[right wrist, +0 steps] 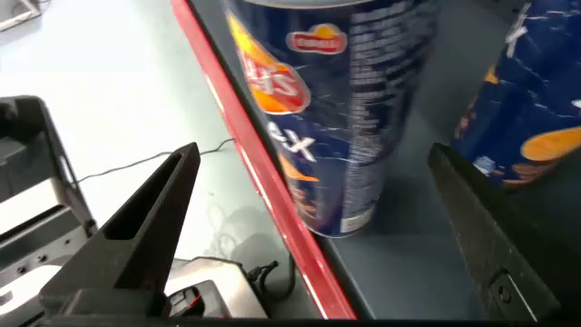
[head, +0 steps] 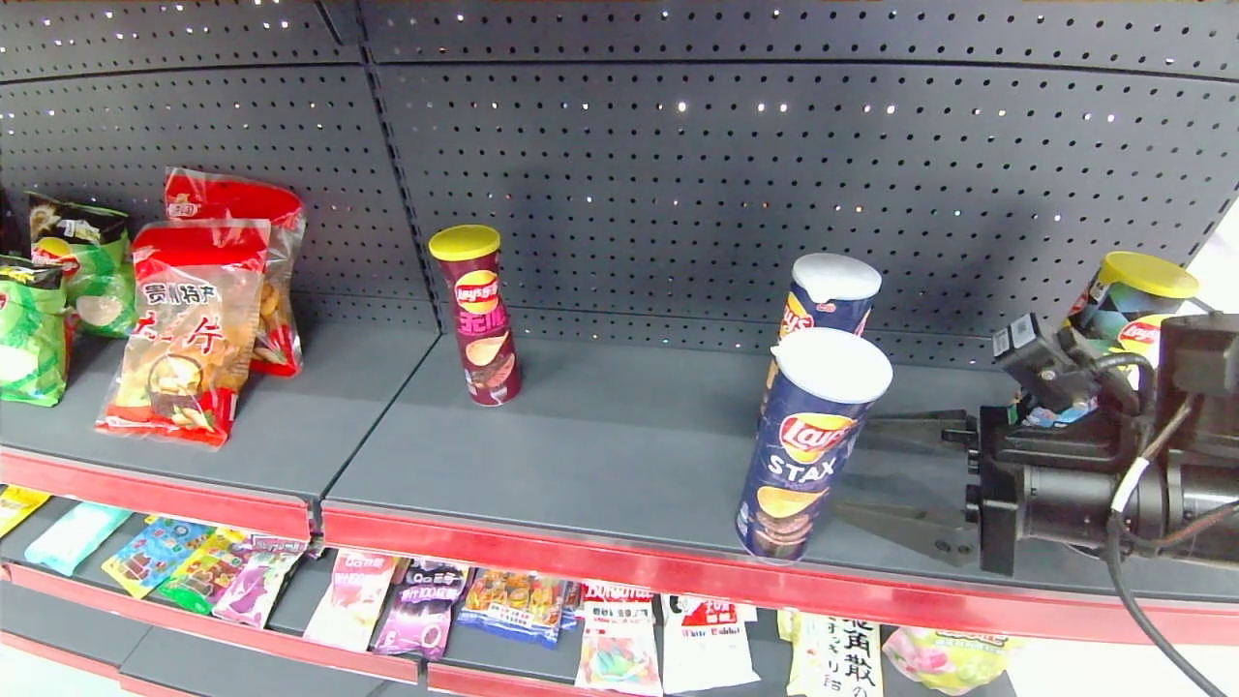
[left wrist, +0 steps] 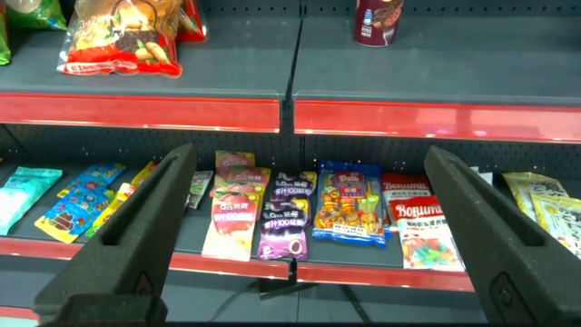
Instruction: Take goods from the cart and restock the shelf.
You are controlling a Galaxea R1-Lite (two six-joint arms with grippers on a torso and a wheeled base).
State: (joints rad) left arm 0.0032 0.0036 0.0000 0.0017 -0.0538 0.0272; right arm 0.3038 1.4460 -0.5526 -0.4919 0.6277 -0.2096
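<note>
**Head view.** The upper shelf has a perforated back panel and a red front lip. The front navy crisp can, white-lidded, stands upright near the front lip. The rear navy crisp can stands upright just behind it. The maroon crisp can, with a yellow lid, stands upright well apart from both, toward the robot's left. The yellow-lidded can stands at the far right, partly hidden by the right arm. The right hand lies level over the shelf just beside the front navy crisp can. Its fingers are spread and released, and it grasps nothing. Two red snack bags and two green snack bags lean on the left shelf section. Flat sweet packets lie in a row on the lower shelf.

**Left wrist view.** The left hand is released, with its fingers wide apart and empty. It faces the lower shelf, where the sweet packets lie side by side. Above, a red snack bag and the base of the maroon crisp can rest on the upper shelf.

**Right wrist view.** The right hand is released. The front navy crisp can stands ahead of the gap between the fingers, close to the red front lip. Neither finger touches it. The rear navy crisp can stands just beside it, farther in on the shelf.
</note>
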